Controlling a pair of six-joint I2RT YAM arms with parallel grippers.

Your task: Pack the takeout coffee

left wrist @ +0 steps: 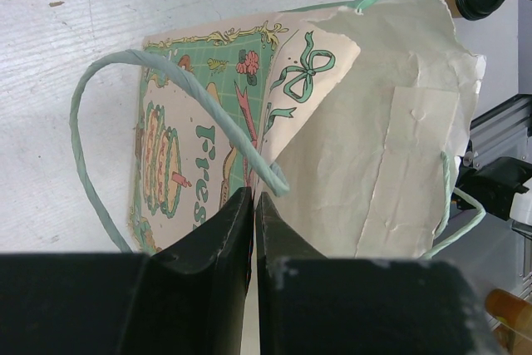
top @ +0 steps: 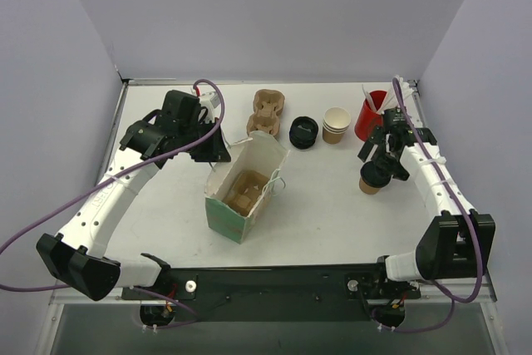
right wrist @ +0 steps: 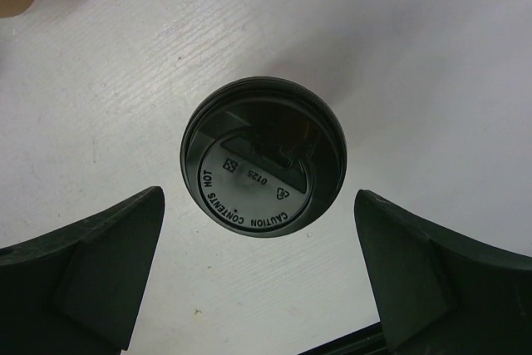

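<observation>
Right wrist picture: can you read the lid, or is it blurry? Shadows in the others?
Right wrist: the black lid is sharp, its lettering readable; a soft shadow lies beside it. Left wrist: print on the paper bag is crisp. Top external: light is even, shadows faint.

Takeout coffee (top: pixel 371 182): small brown kraft-paper cup, round black plastic lid (right wrist: pixel 263 158) embossed "CAUTION CONTENTS HOT". Upright on the desk (right wrist: pixel 125 81), lid fitted. Directly beneath the right pincer (right wrist: pixel 258 199), between its wide-spread fingers, touching neither.

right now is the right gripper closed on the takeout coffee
No, the right gripper stands wide open over the takeout coffee, with bare table showing between each finger and its black lid.
</observation>
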